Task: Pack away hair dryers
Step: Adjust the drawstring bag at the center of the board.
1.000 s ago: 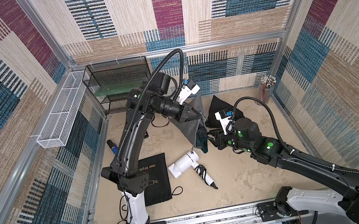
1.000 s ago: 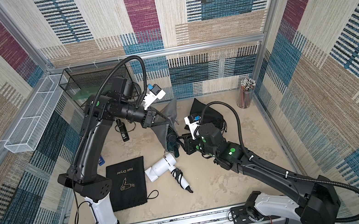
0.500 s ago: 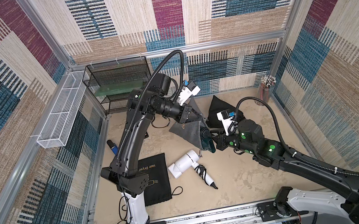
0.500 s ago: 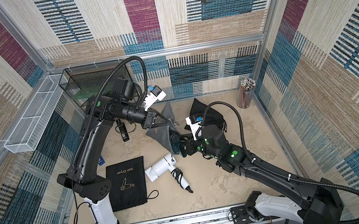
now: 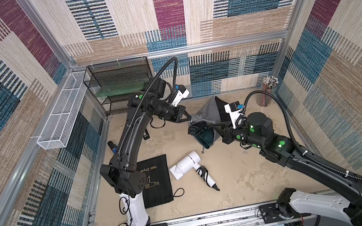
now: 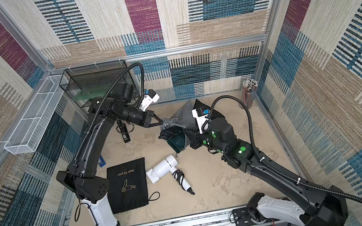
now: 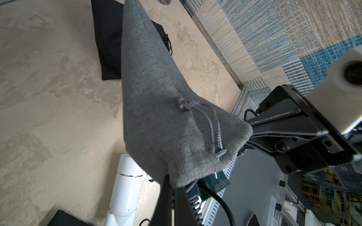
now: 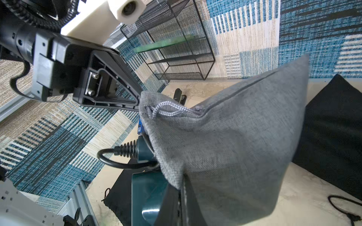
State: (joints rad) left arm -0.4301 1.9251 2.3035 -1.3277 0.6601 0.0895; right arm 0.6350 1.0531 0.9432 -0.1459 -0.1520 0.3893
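The compact white plastic hair dryer (image 5: 184, 166) lies on its side on the beige tabletop (image 5: 234, 183), its bundled black cord (image 5: 202, 171) wrapped round the handle. The dark teal hair dryer (image 5: 205, 136) sits partly inside a lifted grey fabric pouch (image 5: 209, 114), with its barrel and cord end poking from the mouth.

The flat black pouch (image 6: 128, 185) on the bench reads "Hair Dryer" in gold, upside down in both top views. A gold pointing-hand emblem sits beside it.

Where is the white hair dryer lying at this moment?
In both top views the white hair dryer lies on the table, just right of the flat black pouch and nearer the robot than the grey pouch.
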